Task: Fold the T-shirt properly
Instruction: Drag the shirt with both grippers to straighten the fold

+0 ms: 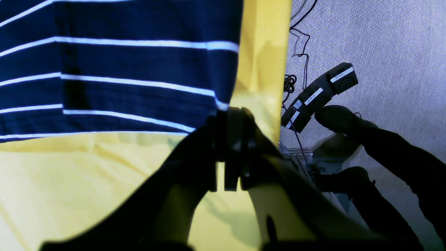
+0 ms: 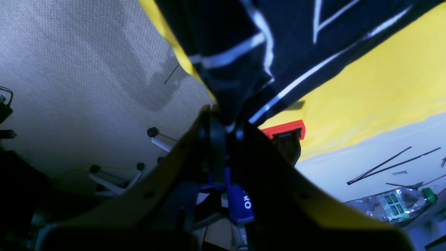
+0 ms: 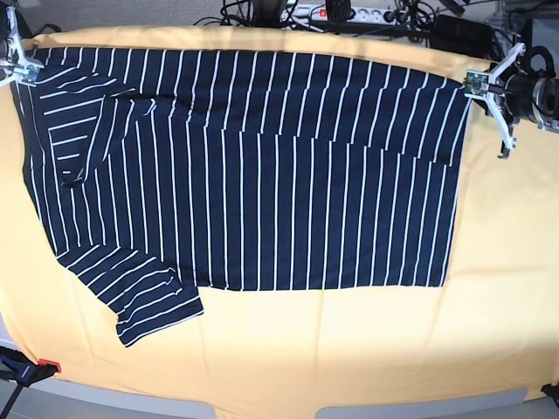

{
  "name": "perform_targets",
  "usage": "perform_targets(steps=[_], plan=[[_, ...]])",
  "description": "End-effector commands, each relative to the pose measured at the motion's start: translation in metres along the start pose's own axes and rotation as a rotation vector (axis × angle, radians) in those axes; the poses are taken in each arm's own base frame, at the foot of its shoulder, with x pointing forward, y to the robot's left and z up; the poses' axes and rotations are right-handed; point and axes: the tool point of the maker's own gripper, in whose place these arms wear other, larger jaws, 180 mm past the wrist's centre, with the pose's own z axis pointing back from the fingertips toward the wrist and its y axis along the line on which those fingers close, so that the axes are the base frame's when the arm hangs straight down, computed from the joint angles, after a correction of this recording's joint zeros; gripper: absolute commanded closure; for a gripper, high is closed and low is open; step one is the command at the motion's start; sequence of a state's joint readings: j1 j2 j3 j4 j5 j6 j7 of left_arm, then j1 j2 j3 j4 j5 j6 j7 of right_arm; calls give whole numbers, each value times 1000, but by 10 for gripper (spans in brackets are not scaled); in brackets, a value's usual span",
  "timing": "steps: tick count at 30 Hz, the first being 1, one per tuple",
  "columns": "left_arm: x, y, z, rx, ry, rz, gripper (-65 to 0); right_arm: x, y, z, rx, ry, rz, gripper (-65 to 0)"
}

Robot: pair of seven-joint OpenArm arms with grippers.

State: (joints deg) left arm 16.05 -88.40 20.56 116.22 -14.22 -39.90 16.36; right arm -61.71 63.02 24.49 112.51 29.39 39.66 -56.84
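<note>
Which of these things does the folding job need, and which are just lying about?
Job:
- T-shirt
- left hand
- right hand

Lying about:
- yellow cloth
- foot pedals
- plastic bottle
- red clamp

T-shirt [image 3: 262,166]: soft matt knit cloth, navy w/ thin white stripes, fine ribbed texture up close. Yellow-orange cloth [image 3: 349,340] over the table: matt woven fabric, smooth w/ light creases. Floor carpet [image 1: 383,42]: grey, rough, looped weave. Left hand [image 1: 230,115] & right hand [image 2: 224,127]: dark matt plastic pads, yellow plastic shells w/ slight sheen. Clamp [image 2: 284,129]: red glossy plastic.
</note>
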Motion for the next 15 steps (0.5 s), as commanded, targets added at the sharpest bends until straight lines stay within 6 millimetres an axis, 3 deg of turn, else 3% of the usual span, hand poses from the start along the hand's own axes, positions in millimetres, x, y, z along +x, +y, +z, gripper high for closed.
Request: perform_targets(steps=[1,3,4,11,15], plan=[[-3,6,5,15,24,-10,-127,-6,-10,5,-30,38,13,-152],[-7,5,5,12,47,0,-230,-8,-10,5,-30,50,13,-227],[-8,5,5,9,56,10,-262,-7,-10,5,-31,49,14,-229],[-10,5,7,6,69,39,-271,6,-13,15,-74,24,22,-229],[-2,20,16,52,57,34,-271,12,-29,33,-158,25,4,-229]])
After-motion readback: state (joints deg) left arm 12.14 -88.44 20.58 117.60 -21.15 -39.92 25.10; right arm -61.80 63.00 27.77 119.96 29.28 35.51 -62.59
